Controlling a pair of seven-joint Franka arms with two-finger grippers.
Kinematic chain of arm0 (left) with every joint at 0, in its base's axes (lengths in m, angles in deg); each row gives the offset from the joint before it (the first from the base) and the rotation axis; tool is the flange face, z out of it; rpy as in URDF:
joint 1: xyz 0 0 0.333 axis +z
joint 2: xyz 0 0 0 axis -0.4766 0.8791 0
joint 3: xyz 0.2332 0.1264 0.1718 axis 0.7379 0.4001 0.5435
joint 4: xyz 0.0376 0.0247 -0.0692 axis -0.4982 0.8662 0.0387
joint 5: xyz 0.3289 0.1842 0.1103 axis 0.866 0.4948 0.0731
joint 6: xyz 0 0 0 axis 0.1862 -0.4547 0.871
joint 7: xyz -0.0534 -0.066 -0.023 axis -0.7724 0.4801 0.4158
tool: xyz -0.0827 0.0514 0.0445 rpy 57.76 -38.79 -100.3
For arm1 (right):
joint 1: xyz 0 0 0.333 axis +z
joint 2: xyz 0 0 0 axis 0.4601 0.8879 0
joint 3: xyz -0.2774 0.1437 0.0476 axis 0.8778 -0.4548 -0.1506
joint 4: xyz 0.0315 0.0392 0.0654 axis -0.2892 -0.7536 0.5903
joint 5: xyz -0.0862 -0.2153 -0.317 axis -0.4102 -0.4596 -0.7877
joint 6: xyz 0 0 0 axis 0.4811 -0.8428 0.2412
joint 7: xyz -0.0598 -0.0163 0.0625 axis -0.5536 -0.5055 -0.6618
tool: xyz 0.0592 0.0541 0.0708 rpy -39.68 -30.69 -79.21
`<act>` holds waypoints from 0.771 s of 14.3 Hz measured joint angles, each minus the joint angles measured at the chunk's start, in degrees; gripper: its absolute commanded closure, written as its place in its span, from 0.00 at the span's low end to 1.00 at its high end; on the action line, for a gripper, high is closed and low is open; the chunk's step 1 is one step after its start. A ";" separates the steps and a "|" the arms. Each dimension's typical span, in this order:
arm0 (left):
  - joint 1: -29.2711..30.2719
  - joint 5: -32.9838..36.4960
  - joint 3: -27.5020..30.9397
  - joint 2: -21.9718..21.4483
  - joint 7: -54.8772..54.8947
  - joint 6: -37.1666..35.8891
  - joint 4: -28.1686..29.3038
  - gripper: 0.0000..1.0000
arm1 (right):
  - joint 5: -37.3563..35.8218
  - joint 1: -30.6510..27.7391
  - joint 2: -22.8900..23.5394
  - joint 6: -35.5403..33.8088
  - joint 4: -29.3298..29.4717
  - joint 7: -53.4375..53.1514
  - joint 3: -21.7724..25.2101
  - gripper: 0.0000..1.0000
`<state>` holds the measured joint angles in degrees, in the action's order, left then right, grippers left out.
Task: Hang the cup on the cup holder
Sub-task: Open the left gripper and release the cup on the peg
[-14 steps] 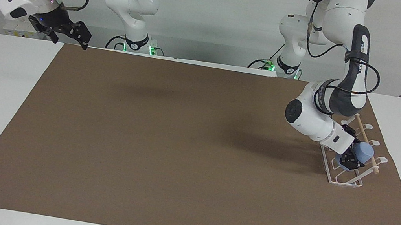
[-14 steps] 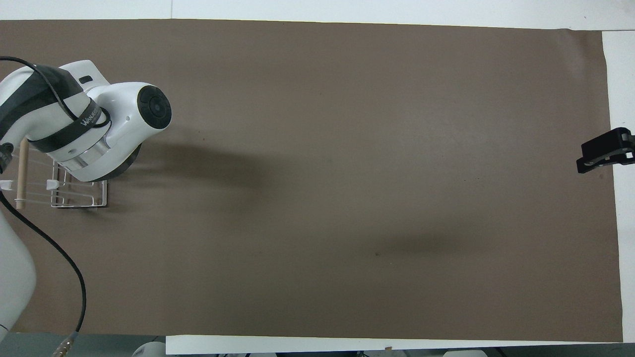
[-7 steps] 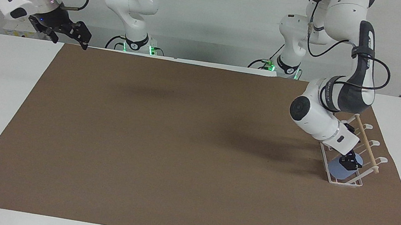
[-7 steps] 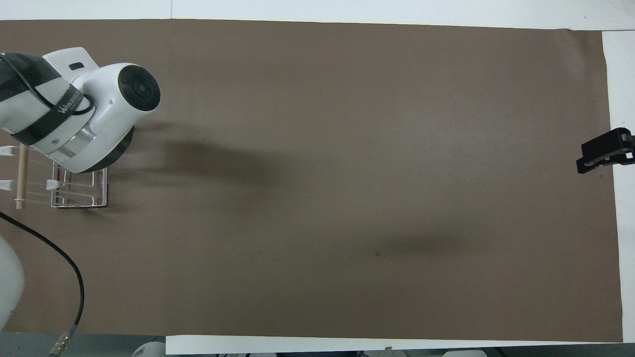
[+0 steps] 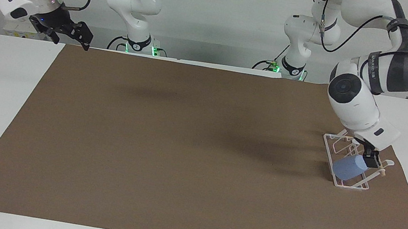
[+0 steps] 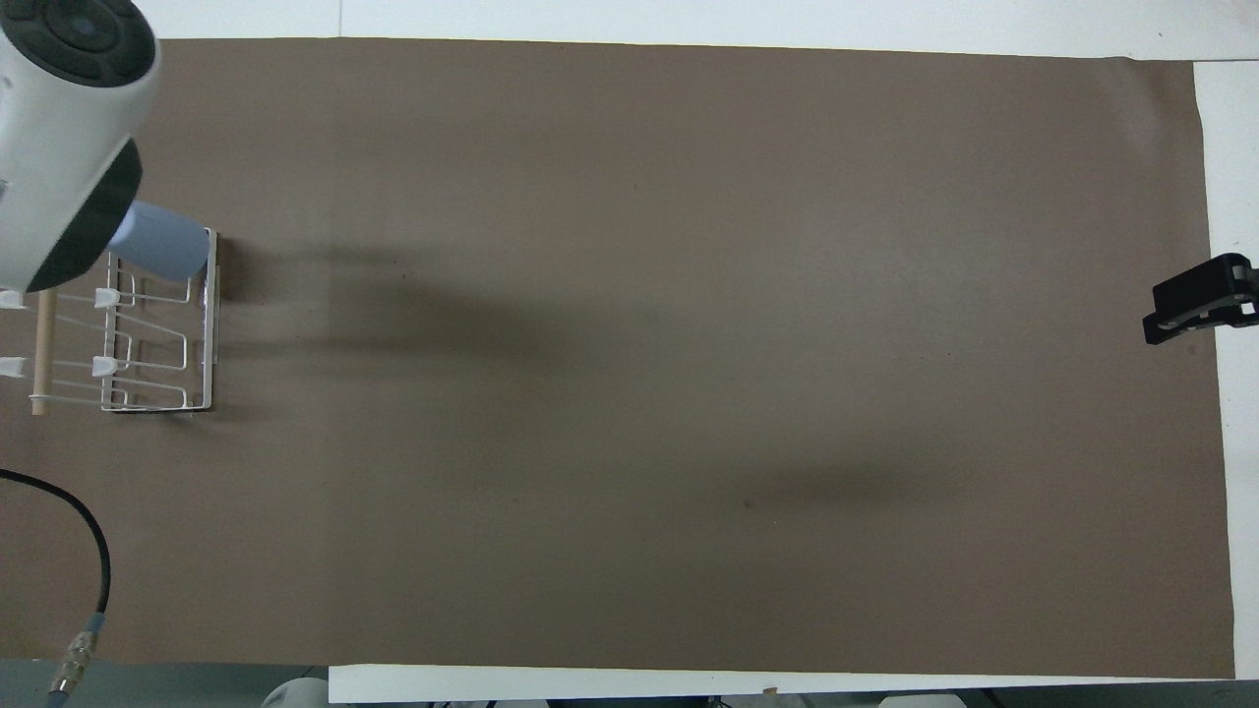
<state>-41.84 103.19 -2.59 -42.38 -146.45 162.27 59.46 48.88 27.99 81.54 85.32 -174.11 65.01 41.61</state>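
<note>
The small light-blue tapered cup (image 5: 349, 168) looks matt and smooth; the white wire cup holder (image 5: 343, 183) is glossy, its light dowel (image 6: 41, 346) wooden; the brown mat (image 5: 183, 147) looks matt, cloth-like

Cup (image 5: 349, 167) tilted on cup holder (image 5: 330, 149)

A light-blue cup (image 6: 162, 252) lies tilted on the white wire cup holder (image 6: 157, 339), at the rack's end farther from the robots. The left arm's white wrist (image 6: 69, 138) covers the cup's other end, perhaps its base. The right gripper (image 6: 1198, 311) hangs over the brown mat's (image 6: 689, 344) edge.
</note>
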 measured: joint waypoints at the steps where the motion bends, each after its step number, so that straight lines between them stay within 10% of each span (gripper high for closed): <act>1: 0.65 -2.85 0.02 -0.37 1.76 -0.08 -0.72 0.00 | 0.00 0.00 0.00 0.00 0.00 0.00 0.00 0.01; 11: 7.37 -33.35 0.07 -7.10 37.16 -5.41 -1.44 0.00 | 0.00 0.00 -0.02 0.00 -0.01 0.00 0.00 0.01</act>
<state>-34.48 69.84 -2.52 -49.48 -109.30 156.87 58.02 48.88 27.98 81.52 85.32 -174.12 65.01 41.61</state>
